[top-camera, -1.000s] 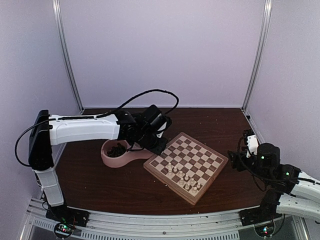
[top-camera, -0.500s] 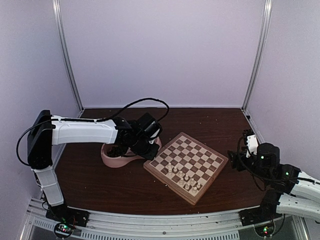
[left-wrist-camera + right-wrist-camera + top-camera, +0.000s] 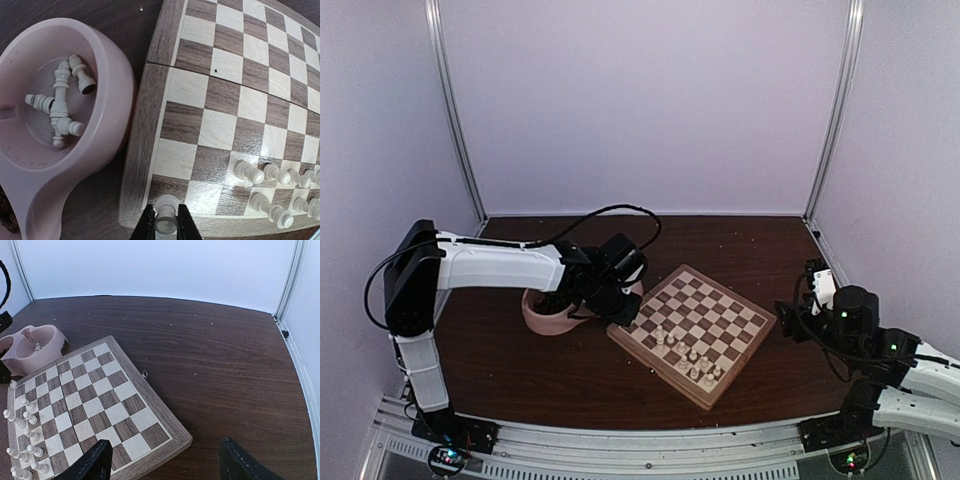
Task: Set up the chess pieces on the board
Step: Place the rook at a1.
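Soft even light; faint shadows; fisheye curvature in wrist views

We can read no words, numbers, labels or brand marks in any view. The board [image 3: 745,322], the pink dish [image 3: 112,100], the chess pieces [image 3: 248,173] and the white arm casings [image 3: 490,262] show only plain, unmarked surfaces.
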